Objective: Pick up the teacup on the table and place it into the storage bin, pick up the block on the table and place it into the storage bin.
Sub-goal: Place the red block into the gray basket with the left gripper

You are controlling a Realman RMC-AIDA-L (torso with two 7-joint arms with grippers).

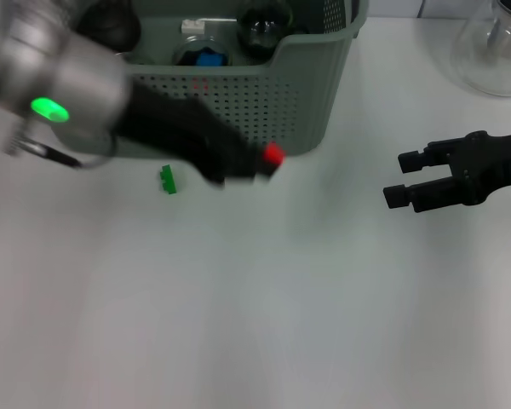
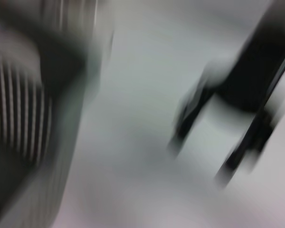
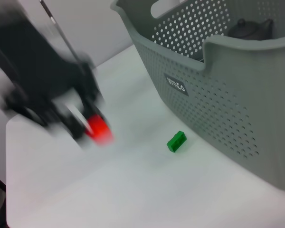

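Beside the storage bin [image 1: 238, 94], the left tool [image 1: 260, 166] grips a red block [image 1: 274, 154]. A green block [image 1: 168, 179] lies on the counter [image 1: 255, 324]. Well apart, the right tool [image 1: 392, 179] hovers, fingers parted and empty.

From the head camera I get even, bright overhead light on the white table [image 1: 255, 324], with only faint, soft shadows under the bin [image 1: 247, 102] and beside the right gripper [image 1: 393, 179]. No harsh glare there, just weak reflections on the glass flask [image 1: 494, 51]. My left arm [image 1: 60, 94] is smeared by motion, its green light glowing and its gripper [image 1: 238, 175] a dark streak with a red block [image 1: 273, 154] at the tip. The left wrist picture is almost wholly blurred; the dark forks may be the right gripper [image 2: 213, 142], but I cannot be sure. In the right wrist view the bin [image 3: 218, 95] and green block [image 3: 176, 141] are sharp, the left gripper [image 3: 83, 126] blurred.
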